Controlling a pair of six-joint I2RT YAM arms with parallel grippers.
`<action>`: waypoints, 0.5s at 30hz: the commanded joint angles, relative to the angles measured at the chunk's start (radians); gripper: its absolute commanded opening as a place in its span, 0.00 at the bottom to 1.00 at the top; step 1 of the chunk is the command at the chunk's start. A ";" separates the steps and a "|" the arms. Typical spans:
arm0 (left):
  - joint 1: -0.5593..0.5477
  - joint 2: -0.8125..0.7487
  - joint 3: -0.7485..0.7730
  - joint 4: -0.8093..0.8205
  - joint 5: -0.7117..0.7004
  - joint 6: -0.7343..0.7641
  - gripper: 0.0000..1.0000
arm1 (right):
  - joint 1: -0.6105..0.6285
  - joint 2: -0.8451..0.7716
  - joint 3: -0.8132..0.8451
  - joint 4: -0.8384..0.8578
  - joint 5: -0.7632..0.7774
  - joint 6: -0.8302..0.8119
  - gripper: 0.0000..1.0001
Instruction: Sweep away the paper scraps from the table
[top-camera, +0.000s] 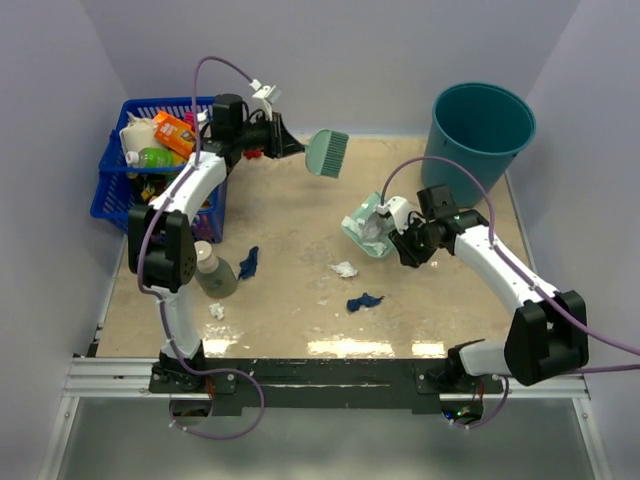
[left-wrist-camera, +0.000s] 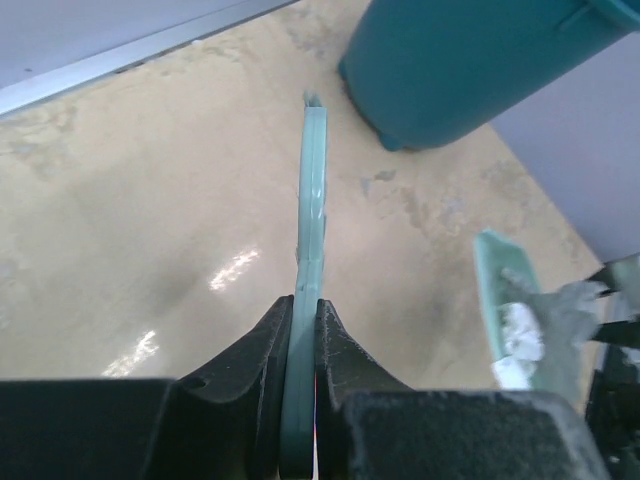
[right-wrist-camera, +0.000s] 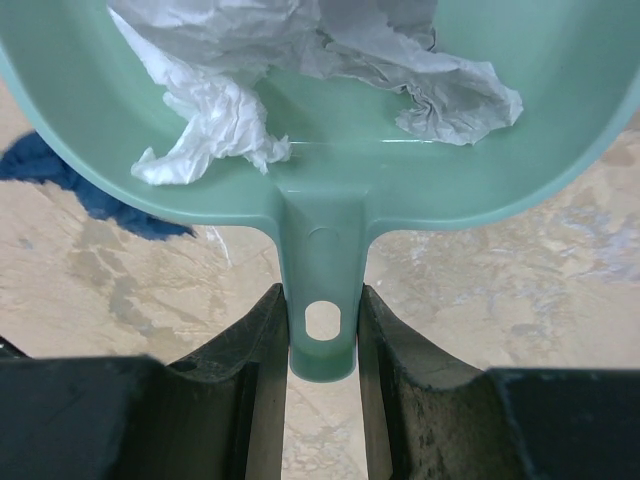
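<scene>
My left gripper (top-camera: 287, 141) is shut on the handle of the teal hand brush (top-camera: 327, 152), held in the air over the table's (top-camera: 290, 205) far side; the left wrist view shows it edge-on (left-wrist-camera: 313, 190). My right gripper (top-camera: 402, 236) is shut on the handle of the teal dustpan (top-camera: 366, 228), which holds white (right-wrist-camera: 215, 130) and pale grey (right-wrist-camera: 440, 90) paper scraps. On the table lie a white scrap (top-camera: 344, 268), a navy scrap (top-camera: 364, 301), another navy scrap (top-camera: 249, 262) and a small white scrap (top-camera: 217, 311).
A teal bucket (top-camera: 482, 125) stands at the far right corner. A blue basket (top-camera: 120, 185) full of items sits at the far left. A grey-green bottle (top-camera: 213, 272) stands beside the left arm. A black rail (top-camera: 320, 372) runs along the front edge.
</scene>
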 joint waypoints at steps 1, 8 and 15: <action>-0.003 -0.100 0.027 -0.154 -0.136 0.235 0.00 | 0.001 -0.032 0.188 -0.093 -0.054 0.055 0.00; -0.003 -0.108 0.055 -0.218 -0.152 0.305 0.00 | 0.001 -0.023 0.348 -0.170 0.019 0.096 0.00; -0.006 -0.203 -0.133 -0.153 -0.122 0.254 0.00 | 0.001 0.043 0.512 -0.312 0.035 0.107 0.00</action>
